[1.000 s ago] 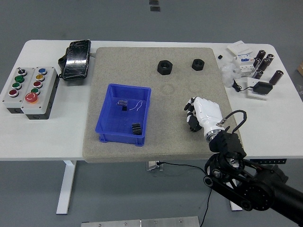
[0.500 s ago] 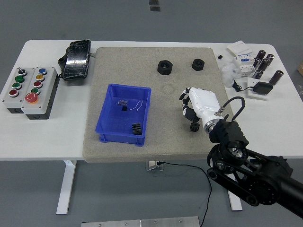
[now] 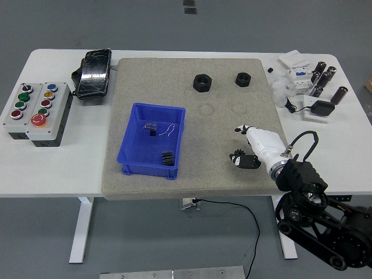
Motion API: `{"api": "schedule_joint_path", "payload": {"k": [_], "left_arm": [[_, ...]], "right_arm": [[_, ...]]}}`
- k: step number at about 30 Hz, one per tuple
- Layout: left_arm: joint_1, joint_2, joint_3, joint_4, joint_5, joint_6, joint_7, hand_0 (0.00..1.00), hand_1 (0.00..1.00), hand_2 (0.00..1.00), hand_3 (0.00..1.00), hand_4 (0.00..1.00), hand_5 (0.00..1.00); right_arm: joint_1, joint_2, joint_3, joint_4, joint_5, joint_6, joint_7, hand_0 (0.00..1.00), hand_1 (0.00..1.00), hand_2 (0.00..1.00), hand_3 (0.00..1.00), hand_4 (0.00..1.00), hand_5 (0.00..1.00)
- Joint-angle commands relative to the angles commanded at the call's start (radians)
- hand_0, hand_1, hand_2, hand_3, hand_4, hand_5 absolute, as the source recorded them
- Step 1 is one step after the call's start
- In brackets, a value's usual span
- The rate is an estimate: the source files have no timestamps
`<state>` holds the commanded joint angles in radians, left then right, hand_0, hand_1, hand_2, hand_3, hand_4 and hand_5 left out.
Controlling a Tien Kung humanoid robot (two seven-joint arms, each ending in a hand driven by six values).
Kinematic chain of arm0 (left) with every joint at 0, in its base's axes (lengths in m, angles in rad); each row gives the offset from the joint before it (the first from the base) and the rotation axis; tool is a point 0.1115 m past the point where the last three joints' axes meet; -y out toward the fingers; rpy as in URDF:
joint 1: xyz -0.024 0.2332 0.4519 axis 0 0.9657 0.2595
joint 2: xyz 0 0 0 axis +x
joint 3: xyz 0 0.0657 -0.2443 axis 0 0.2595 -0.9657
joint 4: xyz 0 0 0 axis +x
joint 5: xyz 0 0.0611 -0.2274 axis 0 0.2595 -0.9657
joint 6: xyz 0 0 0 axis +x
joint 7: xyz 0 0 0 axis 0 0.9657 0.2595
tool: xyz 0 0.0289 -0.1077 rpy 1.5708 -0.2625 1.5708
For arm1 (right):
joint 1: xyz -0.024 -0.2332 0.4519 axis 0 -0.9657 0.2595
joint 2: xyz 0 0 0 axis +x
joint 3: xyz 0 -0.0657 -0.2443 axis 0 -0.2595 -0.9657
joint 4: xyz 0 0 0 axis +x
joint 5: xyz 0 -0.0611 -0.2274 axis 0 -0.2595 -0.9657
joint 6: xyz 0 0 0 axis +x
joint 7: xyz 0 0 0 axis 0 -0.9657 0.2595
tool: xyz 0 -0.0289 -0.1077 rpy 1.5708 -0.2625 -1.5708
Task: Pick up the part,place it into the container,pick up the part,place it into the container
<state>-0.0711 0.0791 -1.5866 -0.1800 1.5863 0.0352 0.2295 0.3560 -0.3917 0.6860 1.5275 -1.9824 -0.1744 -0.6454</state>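
Two black hex nut parts lie at the far side of the grey mat, one (image 3: 202,82) left of the other (image 3: 243,78). The blue container (image 3: 132,131) sits on the mat's left half with a few small black parts (image 3: 167,157) and a thin wire inside. My right hand (image 3: 237,144), white with black fingers, is over the mat's near right part, well short of the nuts and right of the container. Its thumb points left and its other fingers (image 3: 243,160) hang loosely near the mat. It holds nothing I can see. My left arm is out of view.
A grey button box (image 3: 36,107) stands at the table's left. A black wrapped pack (image 3: 93,72) lies at the mat's far left corner. Black cylinders (image 3: 324,75), white parts and a cabled black adapter (image 3: 322,108) crowd the far right.
My right hand has pulled back to the right and toward the near edge and turned, so its fingers now point left. Nothing on the table has moved.
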Motion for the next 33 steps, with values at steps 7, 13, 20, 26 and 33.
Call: {"api": "schedule_joint_path", "payload": {"k": [7,13,20,26,33], "left_arm": [[-0.001,0.001,0.001,0.000,0.001,-0.001,0.000,0.629,0.552,0.535,0.609,0.659,0.408],[0.000,0.000,0.003,0.000,0.000,-0.001,-0.001,0.629,0.552,0.535,0.608,0.659,0.408],[0.002,-0.001,0.000,0.000,0.006,-0.002,0.001,0.629,0.552,0.535,0.608,0.656,0.405],[0.000,-0.001,0.003,0.000,0.005,-0.002,0.000,0.630,0.552,0.534,0.608,0.656,0.403],[0.001,0.000,0.003,0.000,0.005,-0.002,-0.001,0.630,0.552,0.535,0.608,0.655,0.402]], "right_arm": [[0.007,0.007,-0.030,-0.059,0.014,-0.005,0.000,0.338,0.582,0.736,0.723,0.745,0.288],[0.009,0.021,-0.039,-0.092,0.011,-0.039,0.000,0.334,0.549,0.678,0.696,0.740,0.297],[0.011,0.033,-0.048,-0.110,0.008,-0.070,0.000,0.299,0.462,0.454,0.589,0.719,0.296],[0.012,0.040,-0.059,-0.121,0.014,-0.085,0.000,0.284,0.454,0.403,0.490,0.634,0.180],[0.013,0.040,-0.064,-0.127,0.016,-0.106,0.000,0.277,0.457,0.383,0.416,0.557,0.141]]}}
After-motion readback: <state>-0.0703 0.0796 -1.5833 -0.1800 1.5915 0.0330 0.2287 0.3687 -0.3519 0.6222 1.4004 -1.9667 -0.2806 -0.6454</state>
